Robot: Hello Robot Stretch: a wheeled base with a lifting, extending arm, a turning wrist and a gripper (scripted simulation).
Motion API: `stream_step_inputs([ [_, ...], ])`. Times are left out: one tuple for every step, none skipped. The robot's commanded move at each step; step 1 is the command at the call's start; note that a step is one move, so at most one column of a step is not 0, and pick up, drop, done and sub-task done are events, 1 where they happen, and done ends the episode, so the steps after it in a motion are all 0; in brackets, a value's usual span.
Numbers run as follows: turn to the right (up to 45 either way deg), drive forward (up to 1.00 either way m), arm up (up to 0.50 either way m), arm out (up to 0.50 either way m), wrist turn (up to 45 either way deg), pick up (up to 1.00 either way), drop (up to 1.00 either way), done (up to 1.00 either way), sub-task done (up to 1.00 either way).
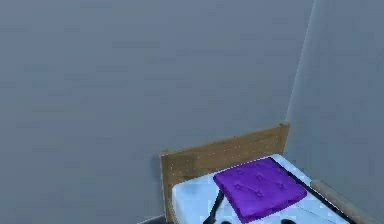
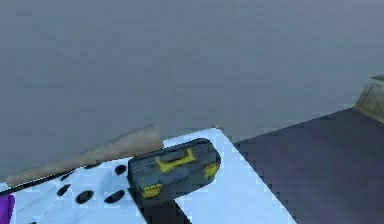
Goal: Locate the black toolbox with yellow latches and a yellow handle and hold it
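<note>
A boxy black toolbox (image 2: 175,170) with yellow latches rests on spotted white bedding (image 2: 250,195).

Body obs. | arm (image 2: 172,213): short stub seen at arm side view's bottom edge | colour: dark grey-black | shape: square-sided bar | finish: plain, matte

Both views mostly bare wall, one bed (image 1: 225,152) low in frame

Bed and toolbox layout
The bed (image 1: 190,196) stood in a room corner, headboard (image 1: 225,150) against the wall (image 1: 120,80), with a pillow (image 1: 262,187) before it. The toolbox (image 2: 175,168) rested on the bed, near the foot end, with floor (image 2: 320,165) to its right.
</note>
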Motion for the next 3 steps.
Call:
stream_step_inputs([
  [0.0,0.0,0.5,0.0,0.0,0.0,0.0,0.0,0.0],
  [0.0,0.0,0.1,0.0,0.0,0.0,0.0,0.0,0.0],
  [0.0,0.0,0.0,0.4,0.0,0.0,0.0,0.0,0.0],
])
